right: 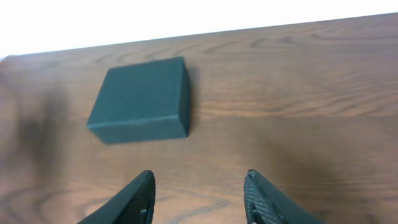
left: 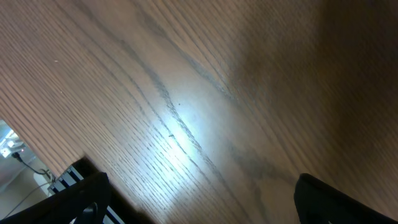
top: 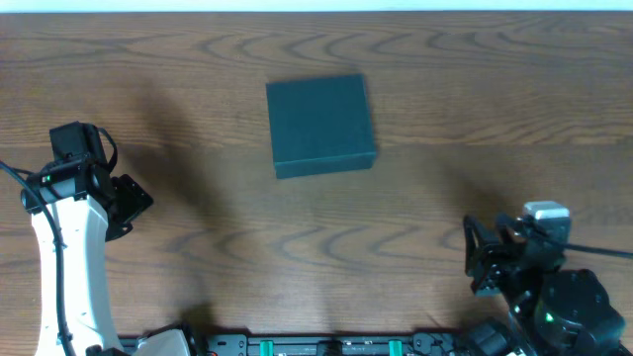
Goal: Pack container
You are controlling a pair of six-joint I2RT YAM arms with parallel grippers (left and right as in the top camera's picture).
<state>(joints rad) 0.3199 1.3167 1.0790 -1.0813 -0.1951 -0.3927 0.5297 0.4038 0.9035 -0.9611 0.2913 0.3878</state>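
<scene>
Contents of the dark teal-green, matte, square cardboard-like container [top: 321,124] are hidden: its flat lid lies shut, and the hinge side cannot be made out. One such box is on the brown wood-grain table [top: 445,79], lying alone toward the far middle, well apart from both arms.

There are two grippers. The left gripper [top: 127,203] sits near the table's left side, its black fingers [left: 78,198] spread wide with nothing between them. Its wrist view cuts both fingers off at the bottom corners and shows only bare grain, a pale glare and a blurred scrap past the table edge; the box lies outside that view. The right gripper [top: 482,257], near the front right, has its jaws partly parted and empty. Its wrist view frames the container ahead and to the left.
</scene>
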